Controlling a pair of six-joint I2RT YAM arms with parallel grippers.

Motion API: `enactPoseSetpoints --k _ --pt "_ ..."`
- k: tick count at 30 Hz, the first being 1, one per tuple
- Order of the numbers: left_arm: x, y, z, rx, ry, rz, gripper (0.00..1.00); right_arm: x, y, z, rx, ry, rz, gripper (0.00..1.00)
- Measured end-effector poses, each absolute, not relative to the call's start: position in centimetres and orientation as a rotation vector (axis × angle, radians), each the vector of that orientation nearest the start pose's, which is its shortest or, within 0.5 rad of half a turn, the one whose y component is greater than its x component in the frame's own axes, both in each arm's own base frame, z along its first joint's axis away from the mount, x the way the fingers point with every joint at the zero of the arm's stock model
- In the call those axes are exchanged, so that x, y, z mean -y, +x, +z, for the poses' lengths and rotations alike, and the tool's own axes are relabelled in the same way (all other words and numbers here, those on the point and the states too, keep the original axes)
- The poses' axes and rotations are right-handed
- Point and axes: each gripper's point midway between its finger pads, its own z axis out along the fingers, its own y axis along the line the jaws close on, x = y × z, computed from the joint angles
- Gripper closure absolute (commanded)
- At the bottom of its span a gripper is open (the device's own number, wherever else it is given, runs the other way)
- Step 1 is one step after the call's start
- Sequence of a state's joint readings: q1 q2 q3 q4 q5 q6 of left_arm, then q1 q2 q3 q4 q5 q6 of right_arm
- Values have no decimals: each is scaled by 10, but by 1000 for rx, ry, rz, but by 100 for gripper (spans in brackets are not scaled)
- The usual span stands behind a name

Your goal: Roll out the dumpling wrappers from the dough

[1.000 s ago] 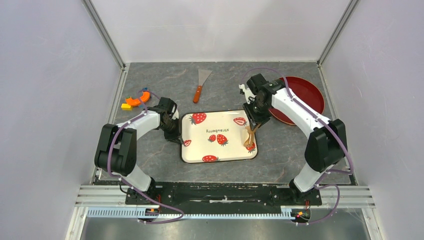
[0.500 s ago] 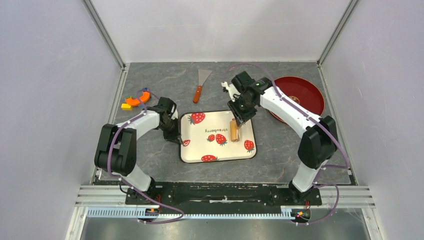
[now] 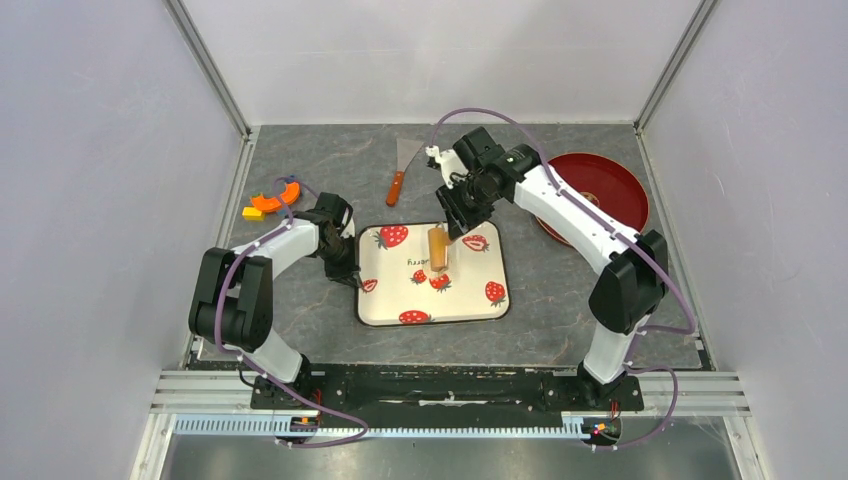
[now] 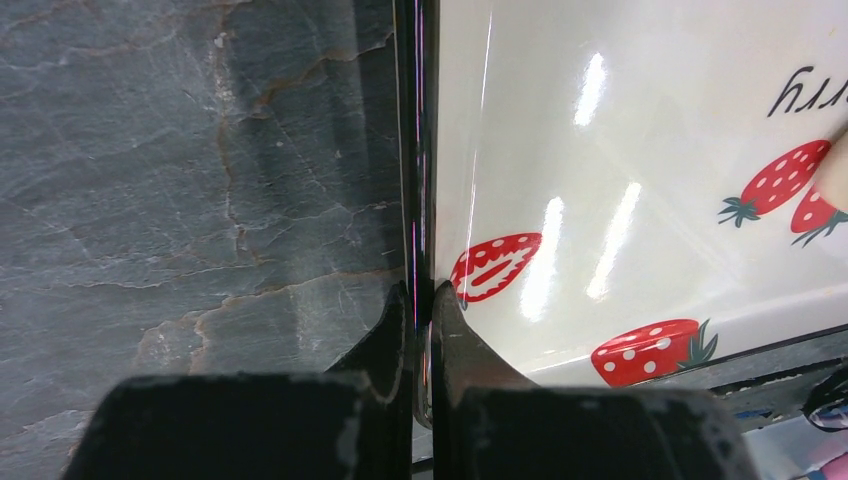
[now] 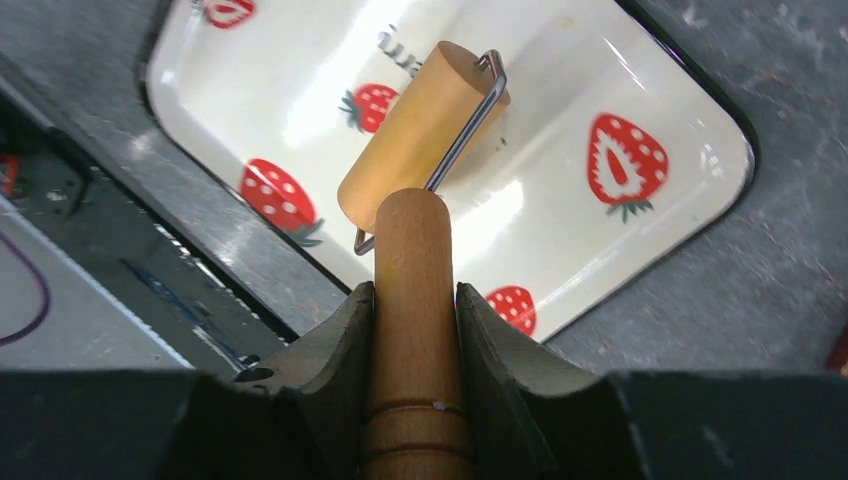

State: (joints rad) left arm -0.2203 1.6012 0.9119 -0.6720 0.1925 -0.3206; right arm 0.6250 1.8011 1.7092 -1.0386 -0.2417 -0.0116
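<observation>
Top external view. Right claw (image 3: 456, 220): pinching the wooden handle (image 5: 412, 270) of the roller (image 3: 438, 249). The roller's drum now hangs over the middle of the strawberry-print tray (image 3: 470, 292); a second ago it was at the tray's right side. Left claw (image 3: 351, 272): pressed together on the tray's left rim (image 4: 417, 150), unmoved. Dough: not discernible in any view. Worktop (image 3: 300, 300): grey, marble-patterned.
</observation>
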Motion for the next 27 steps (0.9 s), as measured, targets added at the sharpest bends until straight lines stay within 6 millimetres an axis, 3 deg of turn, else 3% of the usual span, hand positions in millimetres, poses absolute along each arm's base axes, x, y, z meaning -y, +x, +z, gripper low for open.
enactPoseSetpoints --k 6,9,15,21,27 --pt "103 250 21 -2971 -118 -354 96 -294 294 187 -2492 -939 721 100" --pt "103 250 21 -2970 -118 -354 94 -296 288 182 -2482 -935 762 100" --pt "101 250 24 -2962 -108 -341 92 -279 276 145 -2596 -915 692 100" --pt "100 252 25 -2959 -108 -324 93 -268 284 139 -2626 -836 633 100" --pt "99 252 25 -2959 -107 -317 94 -244 281 119 -2720 -762 558 100"
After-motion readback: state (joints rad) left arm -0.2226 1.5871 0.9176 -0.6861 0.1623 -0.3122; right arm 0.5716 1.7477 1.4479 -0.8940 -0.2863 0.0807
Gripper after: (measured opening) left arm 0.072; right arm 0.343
